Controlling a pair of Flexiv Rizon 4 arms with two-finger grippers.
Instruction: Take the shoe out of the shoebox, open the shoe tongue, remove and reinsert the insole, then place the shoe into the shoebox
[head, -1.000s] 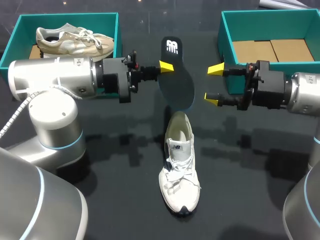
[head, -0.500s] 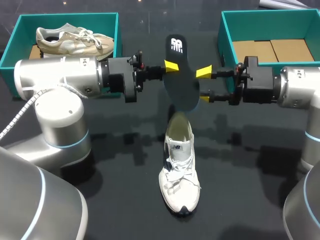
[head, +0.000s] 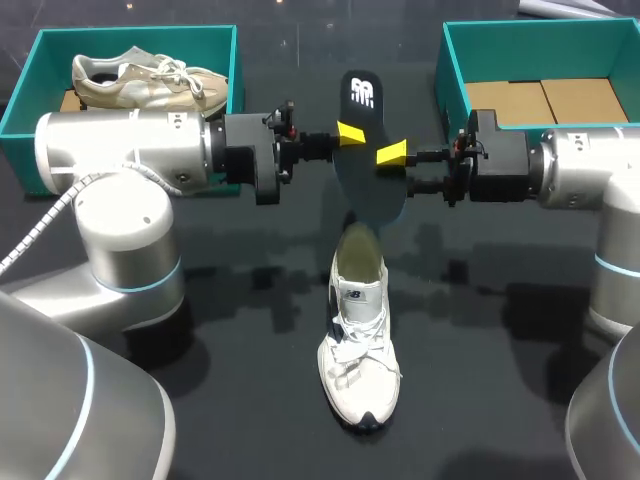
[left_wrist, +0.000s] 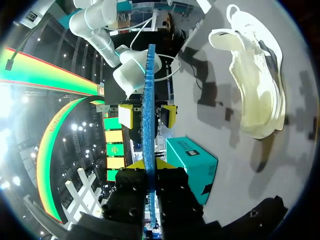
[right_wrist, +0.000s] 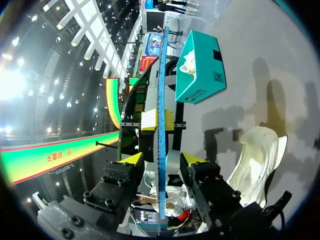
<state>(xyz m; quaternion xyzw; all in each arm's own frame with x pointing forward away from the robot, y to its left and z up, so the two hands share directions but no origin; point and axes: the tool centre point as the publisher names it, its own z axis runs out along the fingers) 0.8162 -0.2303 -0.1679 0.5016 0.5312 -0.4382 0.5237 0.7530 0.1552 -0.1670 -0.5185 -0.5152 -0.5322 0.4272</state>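
Now the left gripper (head: 348, 136) pinches the insole (head: 366, 195) above the white sneaker (head: 358, 330); the right gripper (head: 397, 168) straddles it, fingers spread.

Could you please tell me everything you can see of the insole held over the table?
The insole is thin, flat and foam-like, dark on its upper face with a white mark at the heel end, blue along its edge. It hangs clear of the table, broad end by the white shoe. The left pincer is clamped on one side edge; the right pincer straddles the other, fingers not touching.
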